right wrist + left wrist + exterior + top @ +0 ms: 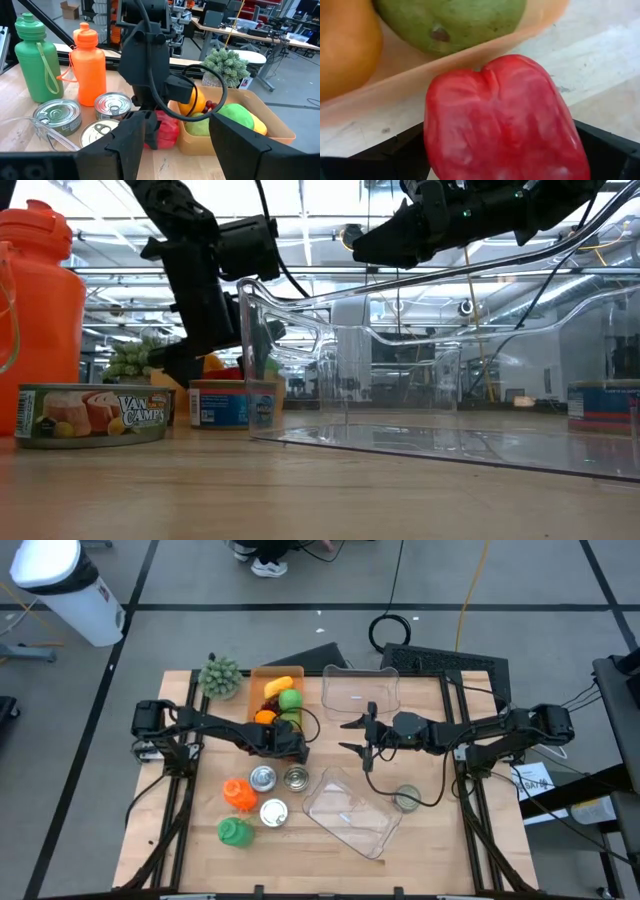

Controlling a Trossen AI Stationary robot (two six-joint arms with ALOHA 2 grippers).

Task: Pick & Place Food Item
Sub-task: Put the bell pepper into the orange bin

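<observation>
Red pepper (502, 122) sits between the left gripper's (292, 748) widely spread jaws, just beside the box (262, 681) of fruit; the right gripper (352, 735) hovers half open, empty, above the surface (440, 840).

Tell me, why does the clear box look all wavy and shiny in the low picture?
In the low view, ceiling lights glare off the clear container and its curved walls bend the room behind. In the left wrist view, the red pepper fills the lower middle, slightly soft. The high view is evenly lit, with faint shadows.
</observation>
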